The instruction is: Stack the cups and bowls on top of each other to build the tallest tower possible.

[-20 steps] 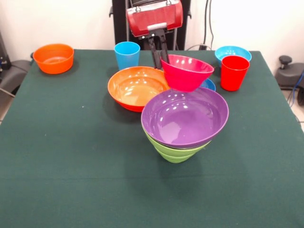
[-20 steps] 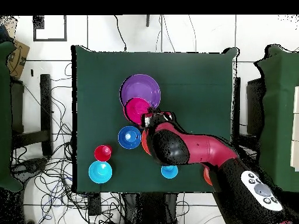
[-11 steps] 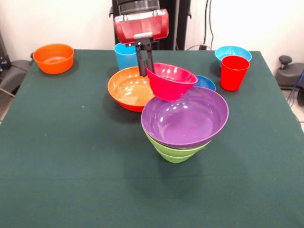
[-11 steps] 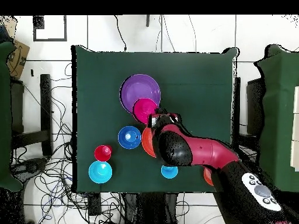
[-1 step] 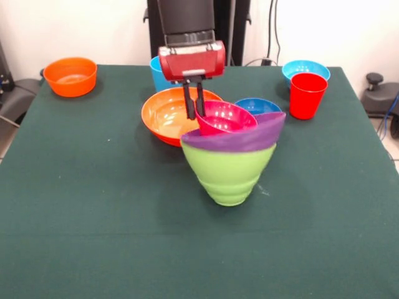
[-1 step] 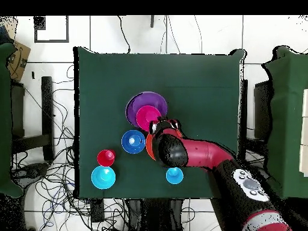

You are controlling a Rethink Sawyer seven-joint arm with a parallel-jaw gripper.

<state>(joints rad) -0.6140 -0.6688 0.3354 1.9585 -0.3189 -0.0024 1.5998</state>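
From the front we see the gripper [image 5: 194,103] closed on the near-left rim of the magenta bowl [image 5: 225,118], which sits tilted inside the purple bowl [image 5: 240,141]; that bowl lies nested in the lime green bowl [image 5: 229,172] at mid-table. Just behind are the large orange bowl [image 5: 166,115] and dark blue bowl [image 5: 257,106]; the red cup [image 5: 307,94] stands to the right, beside a light blue bowl [image 5: 303,67]. From overhead we find the magenta bowl [image 6: 147,117] within the purple bowl [image 6: 136,103], the arm [image 6: 192,153] covering most of the orange one
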